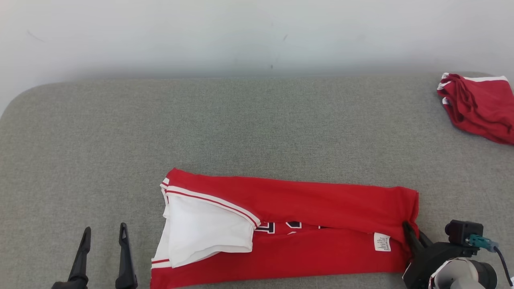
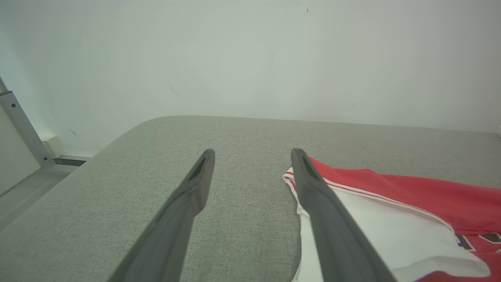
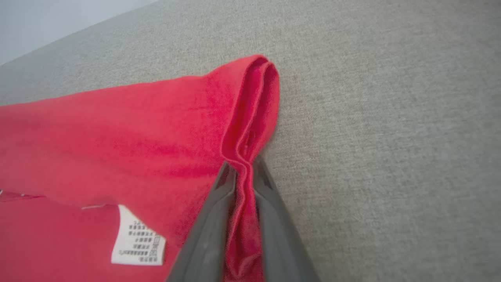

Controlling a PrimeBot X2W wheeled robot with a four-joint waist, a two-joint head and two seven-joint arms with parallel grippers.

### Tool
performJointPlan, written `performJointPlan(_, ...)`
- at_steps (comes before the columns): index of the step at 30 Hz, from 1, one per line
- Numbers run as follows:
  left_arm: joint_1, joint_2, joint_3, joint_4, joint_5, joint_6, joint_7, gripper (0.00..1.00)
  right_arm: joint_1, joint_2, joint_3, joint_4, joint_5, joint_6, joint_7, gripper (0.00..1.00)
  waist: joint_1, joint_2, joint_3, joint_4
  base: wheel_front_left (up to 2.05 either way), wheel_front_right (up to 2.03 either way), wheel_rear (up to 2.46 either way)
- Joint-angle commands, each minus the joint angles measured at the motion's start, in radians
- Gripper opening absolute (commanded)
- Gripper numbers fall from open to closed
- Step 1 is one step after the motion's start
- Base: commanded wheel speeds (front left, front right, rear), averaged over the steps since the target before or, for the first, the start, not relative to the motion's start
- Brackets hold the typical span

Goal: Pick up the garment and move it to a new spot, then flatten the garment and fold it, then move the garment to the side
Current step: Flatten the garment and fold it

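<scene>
The garment [image 1: 321, 200], a red jersey with white trim and a white inner panel, lies folded into a long strip across the near half of the grey table [image 1: 241, 120]. My right gripper [image 1: 407, 226] is at its right end, and in the right wrist view this gripper [image 3: 242, 164] is shut on the bunched red hem of the garment [image 3: 117, 137], beside a white care label [image 3: 137, 241]. My left gripper [image 1: 105, 229] stands open over bare table, just left of the white-trimmed end. In the left wrist view the left gripper [image 2: 253, 152] holds nothing, with the garment [image 2: 411, 188] to its right.
A second red garment [image 1: 478, 104] with white trim lies crumpled at the table's back right corner. A pale wall rises behind the table. The table's left corner is rounded, and a metal frame post [image 2: 19, 121] stands beyond it.
</scene>
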Motion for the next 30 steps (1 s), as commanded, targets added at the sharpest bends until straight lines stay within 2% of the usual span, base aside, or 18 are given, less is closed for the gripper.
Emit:
performJointPlan(1, 0.013, -0.007, 0.009, 0.006, 0.009, -0.008, -0.003, 1.0, -0.002, 0.012, 0.007, 0.013, 0.006, -0.003, 0.005, 0.0, 0.0001, 0.0, -0.004, -0.002, 0.0, 0.0, 0.0)
performJointPlan(5, 0.007, -0.025, 0.033, 0.02, 0.024, -0.033, -0.003, 1.0, -0.033, -0.041, -0.021, 0.032, 0.016, -0.003, -0.023, 0.0, 0.0001, 0.0, -0.017, -0.014, 0.0, 0.0, 0.0)
performJointPlan(13, 0.021, -0.042, 0.055, 0.031, 0.046, -0.053, -0.003, 1.0, -0.052, -0.16, -0.107, 0.076, 0.014, -0.003, -0.044, 0.0, 0.0001, 0.0, -0.049, -0.033, 0.0, 0.0, 0.0)
performJointPlan(17, 0.031, -0.047, 0.064, 0.036, 0.049, -0.06, -0.003, 1.0, -0.046, -0.192, -0.143, 0.074, 0.007, -0.003, -0.041, 0.0, 0.0001, 0.0, -0.069, -0.046, 0.0, 0.0, 0.0)
performJointPlan(23, 0.049, -0.052, 0.077, 0.034, 0.052, -0.065, -0.003, 1.0, -0.029, -0.145, -0.142, -0.028, -0.006, -0.003, -0.003, 0.0, 0.0001, 0.0, -0.089, -0.068, 0.0, 0.0, 0.0)
performJointPlan(30, 0.054, -0.055, 0.068, 0.044, 0.053, -0.067, -0.003, 1.0, 0.007, -0.046, -0.08, -0.258, 0.018, -0.003, 0.092, 0.0, 0.0001, 0.0, -0.107, -0.065, 0.0, 0.0, 0.0)
